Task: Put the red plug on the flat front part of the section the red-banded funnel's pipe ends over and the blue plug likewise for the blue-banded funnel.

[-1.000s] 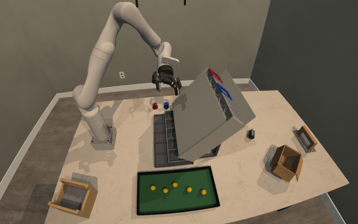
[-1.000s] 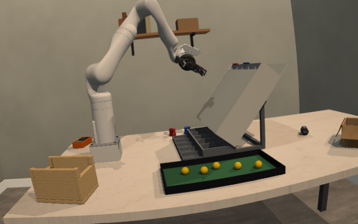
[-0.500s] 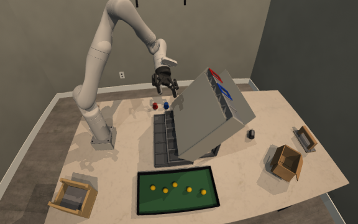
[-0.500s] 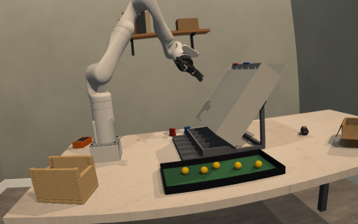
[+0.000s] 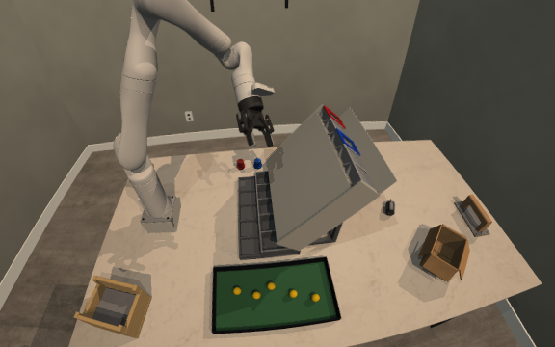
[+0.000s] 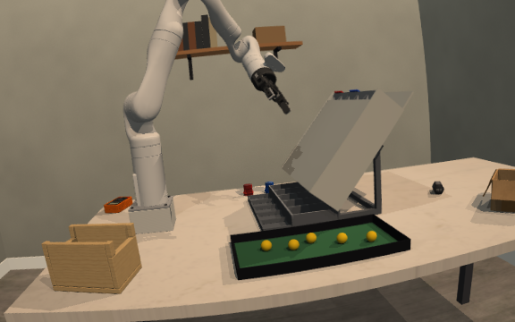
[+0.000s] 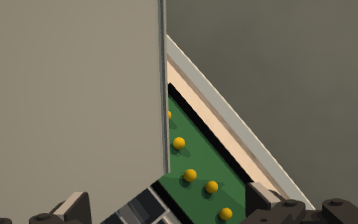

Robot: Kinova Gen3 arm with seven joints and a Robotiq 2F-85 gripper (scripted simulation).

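Note:
My gripper is open and empty, in the air behind the slanted cover, above the plugs. The red plug and the blue plug stand on the table behind the sectioned base. The red-banded funnel and the blue-banded funnel are at the cover's top edge. Several yellow marbles lie in the green tray. The pipes are hidden by the cover.
A wooden crate stands at the front left. A cardboard box and a wooden-backed stand are at the right. A small black object lies right of the cover. An orange device lies by the arm's base.

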